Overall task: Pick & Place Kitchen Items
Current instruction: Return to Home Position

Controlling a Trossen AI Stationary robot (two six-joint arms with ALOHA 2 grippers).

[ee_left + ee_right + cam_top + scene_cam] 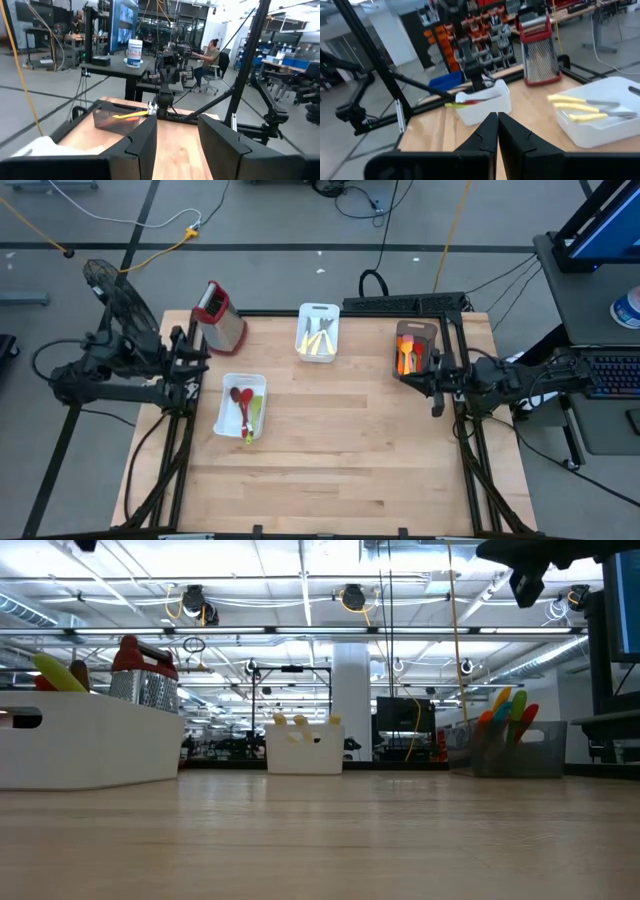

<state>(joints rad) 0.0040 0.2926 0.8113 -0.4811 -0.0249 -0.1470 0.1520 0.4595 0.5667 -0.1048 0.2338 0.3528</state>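
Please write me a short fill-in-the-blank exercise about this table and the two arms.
1. The steel grater has a ___ top.
2. The right end effector is ___, holding nothing.
3. The left end effector is ___.
4. The utensils in the far white bin have ___ handles.
Missing words: red; shut; open; yellow.

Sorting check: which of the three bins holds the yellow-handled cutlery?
The middle white bin, set farthest back; the nearer white bin holds red and green spoons, the brown tray orange ones.
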